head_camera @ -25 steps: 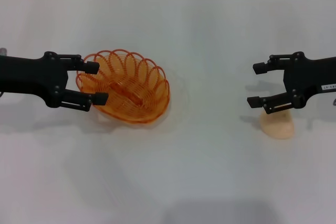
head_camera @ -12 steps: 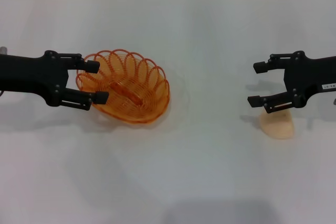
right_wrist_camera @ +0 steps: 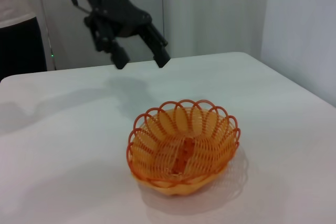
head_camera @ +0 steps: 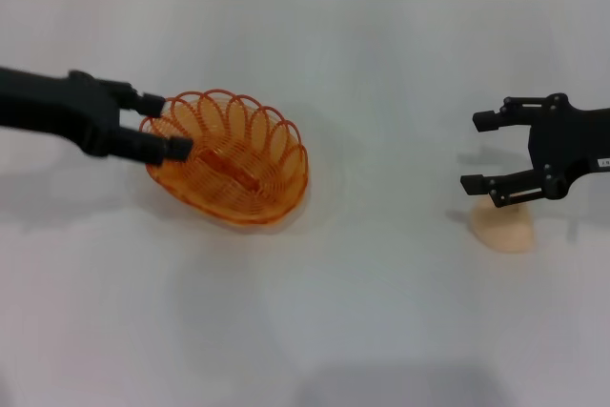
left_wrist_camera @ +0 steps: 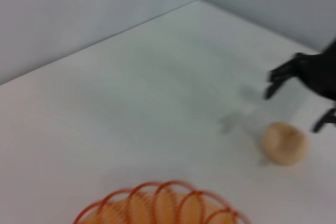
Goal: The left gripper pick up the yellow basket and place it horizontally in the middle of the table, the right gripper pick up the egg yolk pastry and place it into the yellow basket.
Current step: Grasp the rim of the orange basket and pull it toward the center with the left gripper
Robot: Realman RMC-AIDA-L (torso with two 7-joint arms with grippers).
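Head view: I have my left claw (head_camera: 162, 125) at the near-left rim of the basket (head_camera: 229, 169), its two fingers apart, one just outside the scalloped edge and the other above the basket, clear of its wall. Neither finger touches the wire. The basket sits on the tabletop (head_camera: 362, 312) directly ahead of that claw, toward the robot's right, its long axis slanting away from the claw's side rather than lying crosswise. So the move I judge comes next turns on closing across that rim and then swinging the basket square to the middle.

My right claw (head_camera: 494, 153) hangs with fingers spread just above and beside the pastry (head_camera: 503, 228), which rests on the tabletop below it, well apart from the basket. The right arm is plainly the nearer one to the pastry.

The right wrist view gives me what the head view hides: the left claw (right_wrist_camera: 140, 53) hangs open beyond the basket (right_wrist_camera: 182, 148), and the basket sits upright and empty. The left wrist view shows only the basket's rim (left_wrist_camera: 160, 205), plus the pastry (left_wrist_camera: 284, 142) under the right claw (left_wrist_camera: 302, 93).
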